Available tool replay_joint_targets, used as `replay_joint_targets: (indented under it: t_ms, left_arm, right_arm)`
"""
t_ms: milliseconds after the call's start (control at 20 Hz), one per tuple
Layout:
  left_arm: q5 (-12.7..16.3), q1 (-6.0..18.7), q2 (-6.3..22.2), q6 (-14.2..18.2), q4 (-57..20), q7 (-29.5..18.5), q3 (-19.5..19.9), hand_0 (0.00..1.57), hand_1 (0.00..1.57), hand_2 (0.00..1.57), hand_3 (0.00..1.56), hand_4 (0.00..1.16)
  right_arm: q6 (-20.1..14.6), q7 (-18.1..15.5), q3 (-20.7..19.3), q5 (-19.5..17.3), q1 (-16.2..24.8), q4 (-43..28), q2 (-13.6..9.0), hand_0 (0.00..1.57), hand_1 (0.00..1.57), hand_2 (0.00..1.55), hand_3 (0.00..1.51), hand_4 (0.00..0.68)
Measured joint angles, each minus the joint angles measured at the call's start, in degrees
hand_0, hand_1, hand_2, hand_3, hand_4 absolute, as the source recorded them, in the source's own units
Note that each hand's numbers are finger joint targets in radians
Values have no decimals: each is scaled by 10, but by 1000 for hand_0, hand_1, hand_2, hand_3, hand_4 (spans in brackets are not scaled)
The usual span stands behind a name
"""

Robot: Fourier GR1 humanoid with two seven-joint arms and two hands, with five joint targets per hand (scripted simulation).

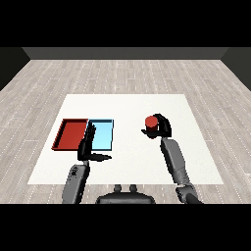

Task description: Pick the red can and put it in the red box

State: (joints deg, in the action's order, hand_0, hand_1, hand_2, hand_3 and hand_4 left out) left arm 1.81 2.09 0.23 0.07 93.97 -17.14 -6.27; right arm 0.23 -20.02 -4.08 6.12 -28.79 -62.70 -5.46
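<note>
The red can (151, 121) stands upright at the right of the white table, with my right hand (162, 128) curled round it from its right side. I cannot tell whether the can rests on the table or hangs just above it. The red tray (70, 134) lies at the table's left. My left hand (88, 145) is open, its fingers straight and pointing away from me, its thumb out to the right. It hovers over the near edge where the two trays meet.
The light blue tray (103, 135) lies against the red tray's right side, between it and the can. The white table (132, 105) stretches between the blue tray and the can. Grey wooden floor surrounds the table.
</note>
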Motion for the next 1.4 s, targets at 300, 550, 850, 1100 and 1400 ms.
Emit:
replay_joint_targets:
  t_ms: [300, 550, 850, 1100, 1400]
  left_arm:
    - [2, 11, -1, 37, -16, 18, -51, 0, 0, 0, 0, 0]
    - [21, 43, -2, 56, -62, 18, -83, 0, 0, 0, 0, 0]
    - [38, 67, -2, 76, -105, 21, -112, 0, 0, 0, 0, 0]
    - [70, 102, -2, 100, -173, -1, -135, 0, 0, 0, 0, 0]
    - [93, 132, -2, 101, -215, -9, -140, 0, 0, 0, 0, 0]
  right_arm:
    - [-125, 34, 131, 7, 52, -106, 41, 1445, 1445, 1425, 1381, 655]
    - [-197, 34, 204, 24, 65, -128, 50, 1453, 1453, 1447, 1398, 661]
    - [-256, 28, 271, 47, 66, -134, 53, 1455, 1455, 1451, 1389, 630]
    - [-272, 27, 286, 57, 47, -122, 54, 1449, 1449, 1438, 1384, 635]
    - [-280, 43, 296, 54, 41, -136, 54, 1435, 1435, 1433, 1377, 637]
